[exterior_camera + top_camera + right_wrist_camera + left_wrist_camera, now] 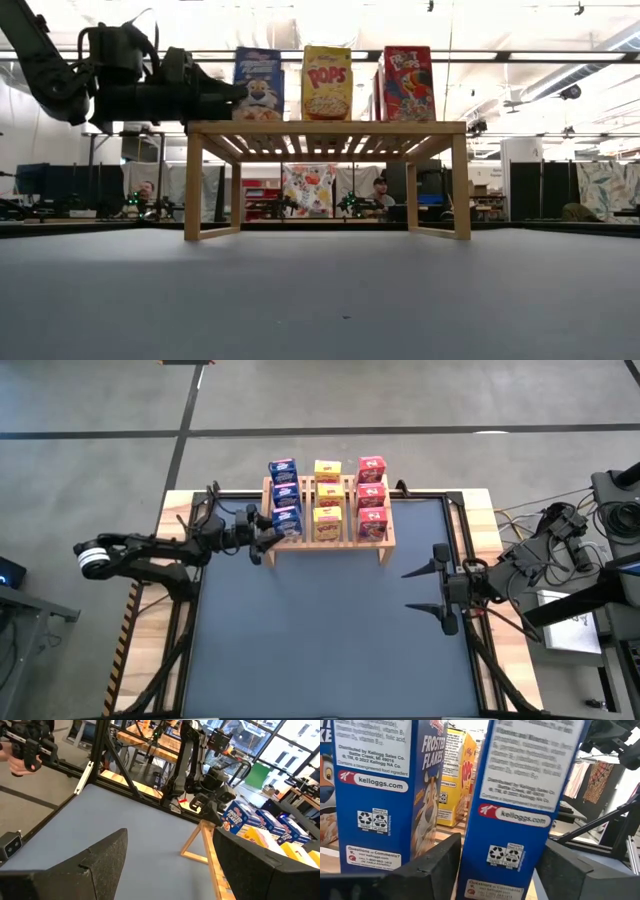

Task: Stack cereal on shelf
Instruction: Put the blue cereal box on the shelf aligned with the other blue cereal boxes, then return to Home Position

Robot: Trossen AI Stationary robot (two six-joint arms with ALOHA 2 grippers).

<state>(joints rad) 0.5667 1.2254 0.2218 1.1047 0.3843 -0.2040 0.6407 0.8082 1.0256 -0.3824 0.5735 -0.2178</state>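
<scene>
While all nine cereal boxes (327,499) are standing in three rows on the wooden shelf (329,540), the left claw (264,541) is straddling the nearest blue box (520,805) with fingers spread just clear of it, and the right claw (424,589) is waiting wide open, well away.

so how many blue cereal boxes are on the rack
3, in one column at the wooden rack's left end: far blue box, middle blue box, near blue box between the left gripper's jaws.
</scene>
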